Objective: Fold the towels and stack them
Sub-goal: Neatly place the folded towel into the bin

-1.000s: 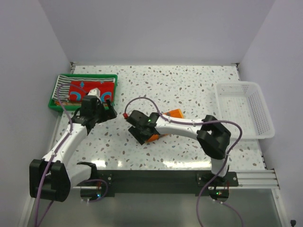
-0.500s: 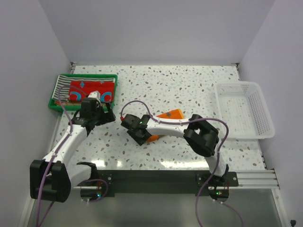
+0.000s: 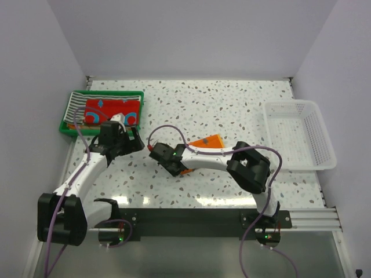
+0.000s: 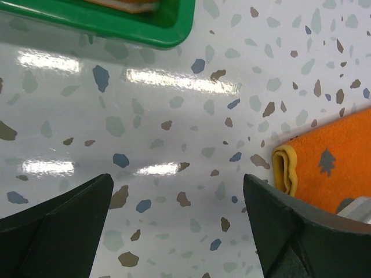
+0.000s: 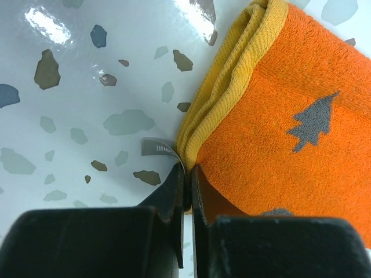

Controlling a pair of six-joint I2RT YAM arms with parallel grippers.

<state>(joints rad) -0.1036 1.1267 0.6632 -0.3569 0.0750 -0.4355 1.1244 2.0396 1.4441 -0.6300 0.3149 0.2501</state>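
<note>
The right arm covers part of the orange towel [image 3: 210, 141] from above, and we cannot sort out the layers in the green tray [image 3: 107, 92]. At the wrist we see the right hand [image 5: 185, 176] pinched closed on that towel's yellow-hemmed folded edge, low over the desk [image 3: 232, 104]. The left hand [image 4: 177, 185] hangs with fingers spread wide and grips nothing, with the towel's corner just to its right. We count three towels: this one, plus a red towel [image 3: 107, 109] and a striped towel [image 3: 74, 103] in the tray. There is one white basket [image 3: 301, 136].

Right gripper [image 5: 186, 174], pinching orange towel [image 5: 278, 116] edge, moved down; left gripper [image 4: 178, 180] drew slightly back from green tray [image 3: 68, 110].
</note>
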